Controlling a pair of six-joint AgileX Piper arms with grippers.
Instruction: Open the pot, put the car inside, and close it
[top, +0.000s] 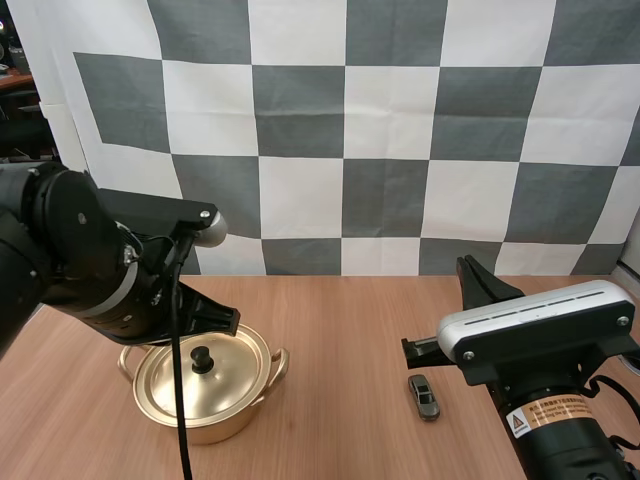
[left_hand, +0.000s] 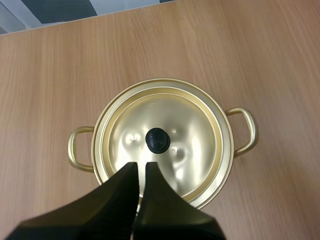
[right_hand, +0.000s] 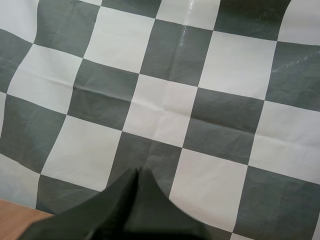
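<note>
The golden pot (top: 218, 424) stands on the left part of the wooden surface (top: 340, 335), closed, its lid (top: 232, 378) seated flat inside the rim with the black knob (top: 203, 358) upright at the middle. A looped handle (top: 279, 364) sticks out at each side. The small grey car (top: 424, 396) lies on the surface well to the right of the pot, apart from it and just in front of the right arm's wrist. From the left wrist view the lid (left_hand: 192, 132) is seen from straight above, and the left gripper (left_hand: 141, 169) hovers over its near edge, short of the knob (left_hand: 157, 140), touching nothing; its fingers (left_hand: 125, 187) lie pressed together with only a thin slit between them and hold nothing. The right gripper (right_hand: 137, 174) is raised off the surface and tilted upward, away from the car, its fingers (right_hand: 122, 192) closed into one dark wedge, empty.
</note>
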